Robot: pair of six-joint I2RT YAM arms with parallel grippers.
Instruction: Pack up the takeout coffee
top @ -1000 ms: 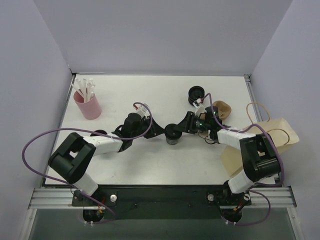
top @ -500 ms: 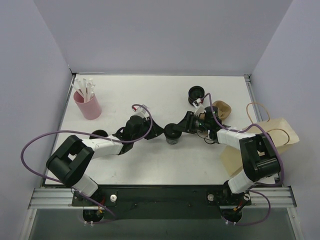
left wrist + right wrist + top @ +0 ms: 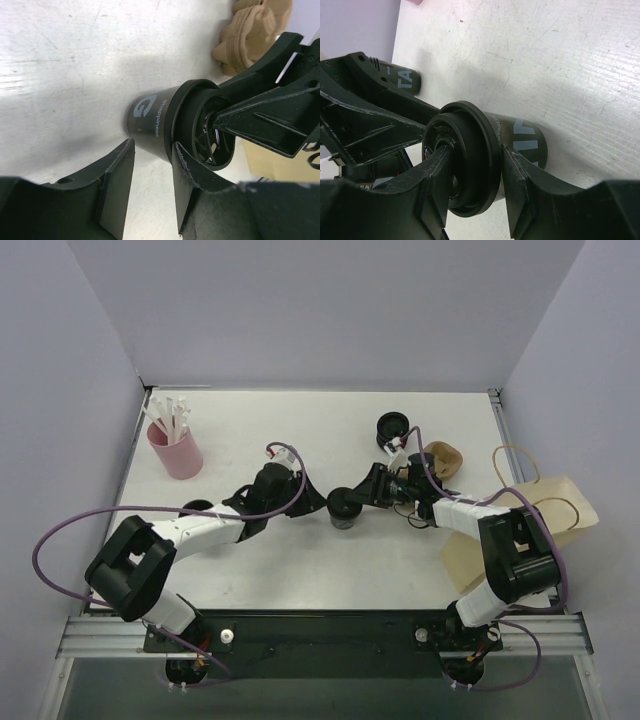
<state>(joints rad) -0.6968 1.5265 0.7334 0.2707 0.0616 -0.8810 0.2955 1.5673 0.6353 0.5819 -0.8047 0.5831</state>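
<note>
Item: takeout coffee (image 3: 345, 508), a small black tapered disposable cup with a round black lid and pale lettering on its wall. Stands at the middle of the white table (image 3: 300, 420), lid uppermost, between the two arms and well apart from the bag.

At the lid: right gripper (image 3: 475, 157), a black two-finger claw, clenched on the takeout coffee with one finger against each side of the lid rim.

Opposite: left gripper (image 3: 152, 152), a black two-finger claw, released. Jaws parted with bare table showing between them, fingertips just beside the cup wall. Cannot tell whether one tip touches the lid rim.

Beyond the right gripper, on the far side: short black ribbed stack (image 3: 392, 426).

Beside the right wrist: tan cardboard stack (image 3: 446, 458).

At the right table edge, standing upright and open at the top: brown paper bag (image 3: 545, 515) with loop handles.

Near the far-left corner, upright: pink cup (image 3: 176, 455) holding white sticks (image 3: 170, 418).

Beside the left forearm: low black lettered cylinder (image 3: 197, 507).
</note>
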